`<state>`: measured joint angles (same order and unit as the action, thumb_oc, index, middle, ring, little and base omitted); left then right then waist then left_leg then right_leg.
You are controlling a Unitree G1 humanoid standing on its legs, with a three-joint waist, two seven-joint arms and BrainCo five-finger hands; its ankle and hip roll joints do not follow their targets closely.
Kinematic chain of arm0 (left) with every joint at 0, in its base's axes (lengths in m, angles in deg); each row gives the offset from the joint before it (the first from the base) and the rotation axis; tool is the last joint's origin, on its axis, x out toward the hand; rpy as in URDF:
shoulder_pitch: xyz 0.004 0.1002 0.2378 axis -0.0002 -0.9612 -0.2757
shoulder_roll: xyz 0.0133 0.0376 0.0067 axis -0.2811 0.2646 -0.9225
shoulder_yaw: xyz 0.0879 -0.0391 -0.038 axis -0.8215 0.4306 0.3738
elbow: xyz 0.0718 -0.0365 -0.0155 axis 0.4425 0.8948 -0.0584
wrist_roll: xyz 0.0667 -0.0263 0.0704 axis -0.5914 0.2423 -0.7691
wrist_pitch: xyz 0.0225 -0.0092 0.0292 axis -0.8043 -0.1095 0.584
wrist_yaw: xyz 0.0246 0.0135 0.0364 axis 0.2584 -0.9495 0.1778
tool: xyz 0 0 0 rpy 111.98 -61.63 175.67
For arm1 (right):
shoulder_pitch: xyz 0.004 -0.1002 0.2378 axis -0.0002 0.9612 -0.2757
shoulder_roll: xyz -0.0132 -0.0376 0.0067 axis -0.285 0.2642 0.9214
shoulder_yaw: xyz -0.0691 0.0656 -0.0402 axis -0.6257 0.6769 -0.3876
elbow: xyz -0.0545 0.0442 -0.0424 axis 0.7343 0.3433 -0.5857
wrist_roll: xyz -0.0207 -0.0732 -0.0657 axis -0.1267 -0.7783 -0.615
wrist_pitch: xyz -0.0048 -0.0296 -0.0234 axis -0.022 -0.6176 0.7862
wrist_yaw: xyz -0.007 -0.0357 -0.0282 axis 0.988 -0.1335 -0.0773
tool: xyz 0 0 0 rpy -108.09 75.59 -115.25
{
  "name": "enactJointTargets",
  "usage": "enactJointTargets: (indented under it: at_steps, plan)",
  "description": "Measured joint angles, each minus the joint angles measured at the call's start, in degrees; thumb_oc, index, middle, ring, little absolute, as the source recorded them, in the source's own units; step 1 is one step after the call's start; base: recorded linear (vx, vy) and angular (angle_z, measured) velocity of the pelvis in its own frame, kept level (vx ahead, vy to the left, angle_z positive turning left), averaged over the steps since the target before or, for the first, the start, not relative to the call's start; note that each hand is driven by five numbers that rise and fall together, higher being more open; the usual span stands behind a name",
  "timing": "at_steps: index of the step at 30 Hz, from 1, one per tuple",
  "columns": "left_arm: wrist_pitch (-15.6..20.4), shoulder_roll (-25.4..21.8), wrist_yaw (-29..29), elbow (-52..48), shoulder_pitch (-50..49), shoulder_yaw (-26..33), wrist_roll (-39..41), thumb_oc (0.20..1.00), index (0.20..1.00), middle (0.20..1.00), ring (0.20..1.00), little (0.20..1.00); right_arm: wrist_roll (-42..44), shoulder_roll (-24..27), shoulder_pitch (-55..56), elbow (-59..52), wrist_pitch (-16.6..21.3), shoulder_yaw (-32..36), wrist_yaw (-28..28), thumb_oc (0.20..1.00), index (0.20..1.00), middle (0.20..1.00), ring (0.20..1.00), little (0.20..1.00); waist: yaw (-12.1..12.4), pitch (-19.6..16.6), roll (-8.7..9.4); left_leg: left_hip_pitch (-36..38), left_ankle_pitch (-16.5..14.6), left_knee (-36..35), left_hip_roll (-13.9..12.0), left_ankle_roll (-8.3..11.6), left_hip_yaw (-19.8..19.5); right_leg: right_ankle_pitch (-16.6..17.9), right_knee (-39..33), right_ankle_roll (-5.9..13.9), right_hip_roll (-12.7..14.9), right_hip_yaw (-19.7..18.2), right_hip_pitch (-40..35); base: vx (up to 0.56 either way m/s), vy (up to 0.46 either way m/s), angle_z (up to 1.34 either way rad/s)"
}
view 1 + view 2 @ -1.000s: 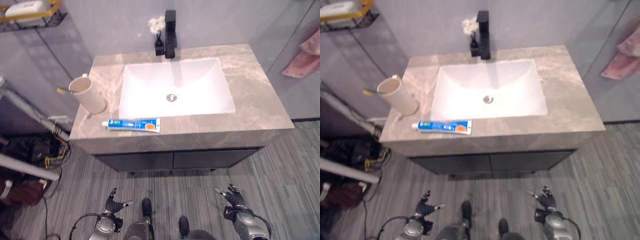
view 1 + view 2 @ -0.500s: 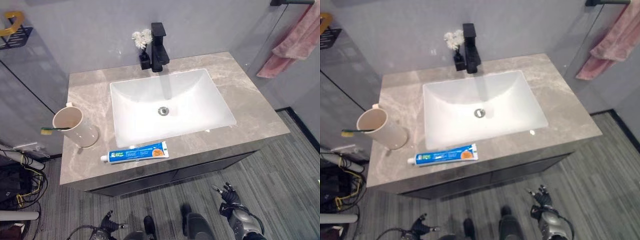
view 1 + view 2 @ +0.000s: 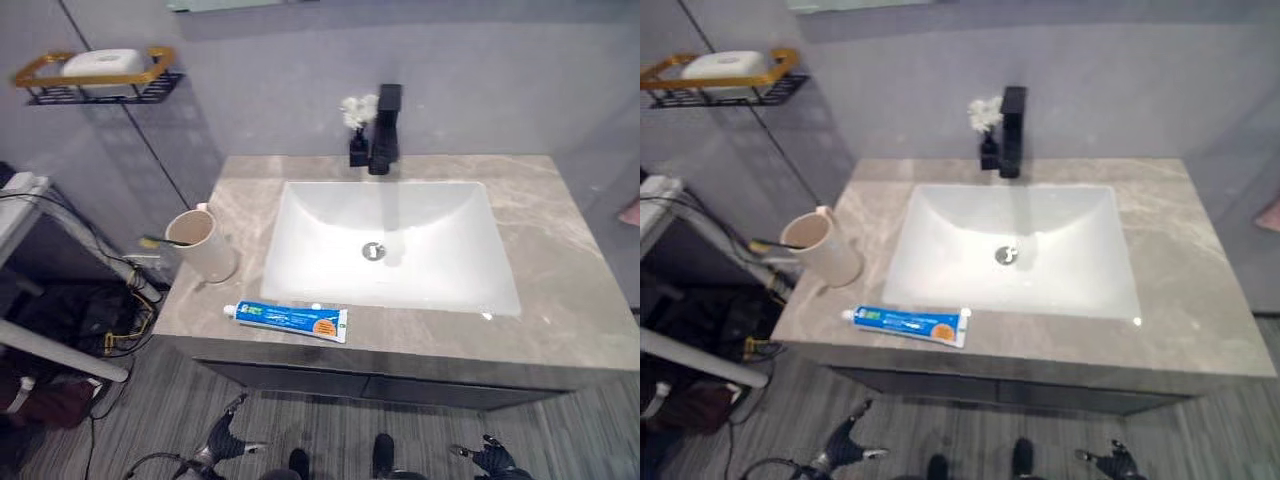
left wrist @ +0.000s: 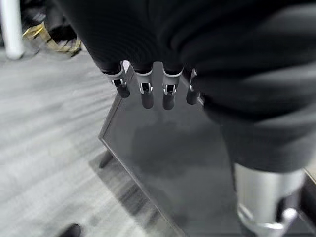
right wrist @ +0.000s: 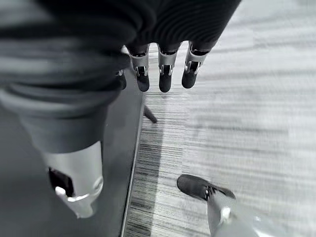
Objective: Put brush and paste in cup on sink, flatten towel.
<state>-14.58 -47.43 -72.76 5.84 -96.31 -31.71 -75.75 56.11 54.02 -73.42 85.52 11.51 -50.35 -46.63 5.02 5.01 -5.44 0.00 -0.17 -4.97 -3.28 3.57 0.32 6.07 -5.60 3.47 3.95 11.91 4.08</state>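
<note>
On the grey marble bench (image 3: 560,300), the cup (image 3: 200,243) stands at nine o'clock of the white basin (image 3: 400,245) with the brush (image 3: 158,241) poking out of it. The paste (image 3: 288,320) lies flat at the basin's seven o'clock, near the front edge. Left hand (image 3: 222,436) and right hand (image 3: 492,458) hang low, fingers relaxed, holding nothing.

Our head stereo pair looks steeply down at the sink (image 3: 390,245) and countertop (image 3: 1200,300), both eyes sharing them. Our wrist cameras look along the fingers, close to the dark cabinet (image 4: 163,163).
</note>
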Motion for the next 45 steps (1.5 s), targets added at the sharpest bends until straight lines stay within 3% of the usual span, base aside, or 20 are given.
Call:
enactJointTargets:
  at_steps: [2,3,4,6,7,8,12,15,16,18,20,23,27,32,37,45]
  plan:
    - [3.2,-11.1,0.9,-12.5,-6.7,1.0,-1.6,1.000,1.000,1.000,1.000,1.000,-1.7,0.0,-0.2,0.6,-0.2,0.0,-0.7,1.000,1.000,1.000,1.000,1.000,1.1,0.3,-0.76,-0.3,0.6,-0.6,0.2,-0.04,-1.5,-0.1,0.0,0.23,0.3,1.6,-0.3,0.01,0.007,0.36]
    - [4.5,-16.2,1.6,-15.4,-9.1,2.6,-2.1,1.000,1.000,1.000,1.000,1.000,-2.8,0.2,-0.1,0.9,-0.4,0.0,-1.3,1.000,1.000,1.000,1.000,1.000,2.7,0.2,-2.02,-0.5,0.8,-0.6,0.4,-0.14,-1.6,0.0,0.0,0.35,0.6,1.8,-0.2,-0.02,0.010,0.25]
    - [4.6,-18.7,2.2,-16.4,-9.4,3.1,-2.7,1.000,1.000,1.000,1.000,1.000,-3.8,0.3,0.2,1.1,-0.5,0.0,-1.6,1.000,1.000,1.000,1.000,1.000,2.8,0.5,-1.88,-0.6,0.8,-0.6,0.6,-0.13,-2.0,-0.1,0.2,0.37,0.8,2.1,-0.2,-0.03,0.002,0.30]
    - [4.6,-20.1,2.7,-15.6,-10.0,4.3,-3.0,1.000,1.000,1.000,1.000,1.000,-3.9,0.5,-0.7,1.0,-0.6,0.0,-1.7,1.000,1.000,1.000,1.000,1.000,2.8,-0.4,-4.33,-1.7,1.1,-0.6,1.2,-0.09,-3.3,-0.2,0.4,0.66,1.7,3.8,-0.2,-0.02,0.018,0.44]
    - [4.4,-22.2,3.6,-18.7,-10.5,4.9,-3.3,1.000,1.000,1.000,1.000,1.000,-4.0,0.6,-0.7,0.7,-0.7,0.0,-1.7,1.000,1.000,1.000,1.000,1.000,3.4,-0.6,-4.76,-2.1,1.6,-0.6,1.3,-0.08,-3.5,-0.2,0.3,0.73,2.0,4.3,-0.1,0.03,0.023,0.50]
    - [5.7,-27.5,4.2,-29.2,-13.8,9.7,-3.0,1.000,1.000,1.000,1.000,1.000,-4.9,0.6,-1.1,0.6,-1.0,-1.3,-1.9,1.000,1.000,1.000,1.000,1.000,4.1,-0.2,-4.63,-2.2,2.1,-0.5,1.8,-0.05,-4.6,-0.4,0.5,1.16,2.4,5.8,-0.5,0.00,0.022,0.46]
    - [9.0,-28.0,4.3,-35.7,-13.8,14.5,-0.2,1.000,1.000,1.000,1.000,1.000,-4.9,0.3,-2.7,-0.8,-0.8,-1.3,-2.5,1.000,1.000,1.000,1.000,1.000,4.2,-0.5,-4.76,-2.1,2.5,-0.3,2.4,-0.18,-6.0,-0.8,0.5,1.76,3.1,6.8,-1.4,0.01,0.003,0.20]
    - [8.6,-29.5,4.4,-35.1,-12.4,15.4,0.1,1.000,1.000,1.000,1.000,1.000,-4.6,0.3,-3.2,-1.5,-1.1,-1.6,-2.6,1.000,1.000,1.000,1.000,1.000,4.2,-0.7,-5.16,-2.0,2.6,-0.3,2.6,-0.02,-6.1,-0.9,0.1,1.89,3.3,7.2,-1.2,-0.01,0.020,0.07]
    - [9.2,-31.8,3.4,-39.7,-11.5,22.8,1.4,1.000,1.000,1.000,1.000,1.000,-3.6,0.4,-1.2,-3.8,-1.2,-2.3,-2.7,1.000,1.000,1.000,1.000,1.000,4.3,-0.4,-4.57,-2.4,2.8,-0.3,2.8,0.14,-6.5,-0.9,0.5,1.92,3.5,7.8,-1.1,-0.03,0.021,0.15]
    - [10.1,-30.0,-0.4,-40.4,-7.5,28.2,4.9,1.000,1.000,1.000,1.000,1.000,-3.5,0.1,-1.4,-3.8,-1.2,-2.5,-2.6,1.000,1.000,1.000,1.000,1.000,3.8,-0.4,-4.65,-2.7,2.8,-0.3,3.0,0.14,-6.4,-0.8,0.5,2.12,3.8,7.6,-0.8,0.00,0.012,0.04]
    - [10.3,-30.7,-3.1,-38.6,-1.9,28.8,5.6,1.000,1.000,1.000,1.000,1.000,-3.9,-0.3,-1.8,-4.6,-1.2,-4.2,-2.5,1.000,1.000,1.000,1.000,1.000,3.1,-0.5,-4.75,-3.1,2.7,-0.3,3.3,0.22,-5.6,-0.5,0.5,2.46,4.0,6.6,0.1,0.02,0.020,-0.20]
    - [11.0,-30.8,-3.1,-38.6,-1.2,28.8,5.5,1.000,1.000,1.000,1.000,1.000,-9.0,-0.2,-1.2,-5.4,-1.2,-8.8,-2.4,1.000,1.000,1.000,1.000,1.000,1.6,-0.1,-4.04,-2.8,2.7,-0.3,3.4,0.16,-4.2,-0.3,0.5,2.56,4.1,5.3,0.4,0.04,0.029,-0.24]
    - [11.0,-30.0,-3.0,-39.2,-0.7,28.7,5.6,1.000,1.000,1.000,1.000,1.000,-11.1,-1.5,-0.1,-2.6,-2.1,-6.4,-2.3,1.000,1.000,1.000,1.000,1.000,0.2,0.7,-2.76,-2.0,2.5,-0.3,3.4,0.02,-2.4,-0.1,0.5,2.64,4.0,3.2,0.6,0.01,0.030,-0.27]
    - [11.0,-28.2,-2.5,-40.9,0.7,28.8,6.7,1.000,1.000,1.000,1.000,1.000,-10.4,-2.2,2.0,-0.4,-3.0,-2.3,-1.3,1.000,1.000,1.000,1.000,1.000,0.2,1.1,-2.00,-1.9,2.1,-0.3,3.4,-0.57,0.0,0.7,0.4,2.63,3.9,1.2,1.6,0.03,0.028,-0.21]
    - [11.0,-27.6,-1.9,-41.0,0.7,28.4,7.8,1.000,1.000,1.000,1.000,1.000,-10.3,-2.3,1.9,-1.1,-3.3,-2.2,-1.2,1.000,1.000,1.000,1.000,1.000,-0.7,1.2,-1.49,-2.0,1.8,-0.4,3.5,-0.44,0.6,1.2,0.3,2.51,3.9,0.2,2.1,0.01,0.028,-0.11]
    - [11.0,-27.5,-0.1,-41.1,1.5,23.3,7.6,1.000,1.000,1.000,1.000,1.000,-8.2,-2.5,0.6,-5.0,-3.3,-3.8,-1.2,1.000,1.000,1.000,1.000,1.000,-1.2,1.3,-0.28,-2.1,1.3,-0.6,3.7,-1.21,4.9,2.5,0.0,2.64,3.8,-3.9,4.3,0.02,0.012,-0.25]
